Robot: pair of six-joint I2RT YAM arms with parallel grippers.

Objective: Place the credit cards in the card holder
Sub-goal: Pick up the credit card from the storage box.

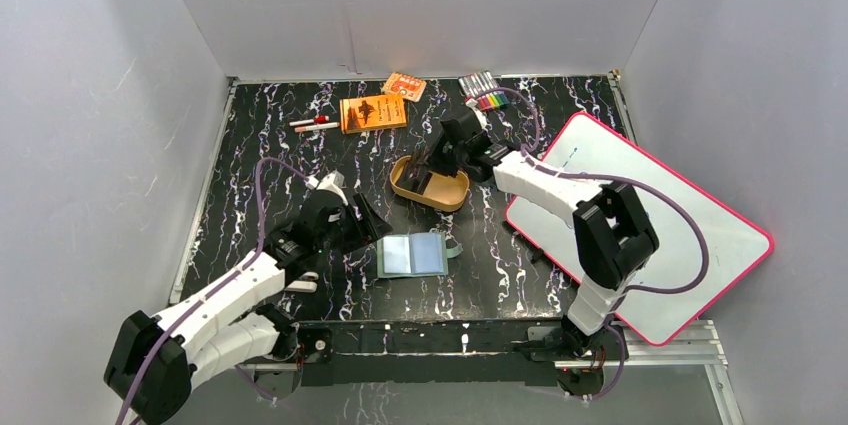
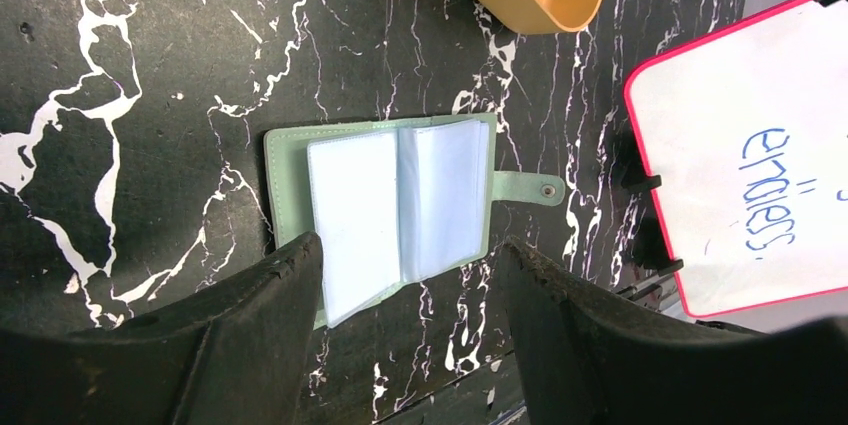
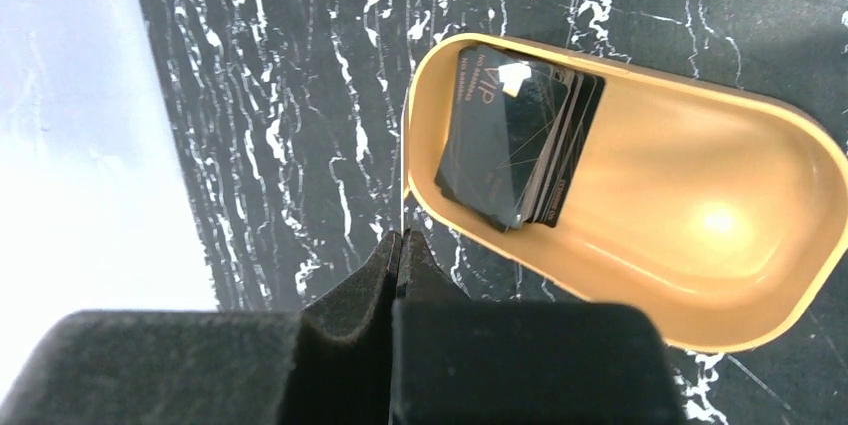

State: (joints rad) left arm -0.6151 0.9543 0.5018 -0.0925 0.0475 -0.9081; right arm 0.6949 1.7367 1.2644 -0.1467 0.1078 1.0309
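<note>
At six o'clock of the golden oval tin (image 1: 430, 185), from above, the sage-green folding card holder (image 1: 413, 254) lies open. Left wrist: my left gripper (image 2: 410, 255) stands apart over it. Right wrist: my right gripper (image 3: 400, 245), pressed together on a thin card seen edge-on, hovers by the tin's stacked black credit cards (image 3: 515, 145). Fetching step, I judge: it has pinched one.

a lab test cell: plain grey panels (image 1: 420, 5) box in a marbled tabletop (image 1: 490, 265).

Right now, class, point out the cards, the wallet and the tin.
cards (image 3: 505, 140): right wrist view, face of the top card.
wallet (image 2: 375, 210): left wrist view, its open clear sleeve.
tin (image 3: 700, 205): right wrist view, its bare floor.
</note>
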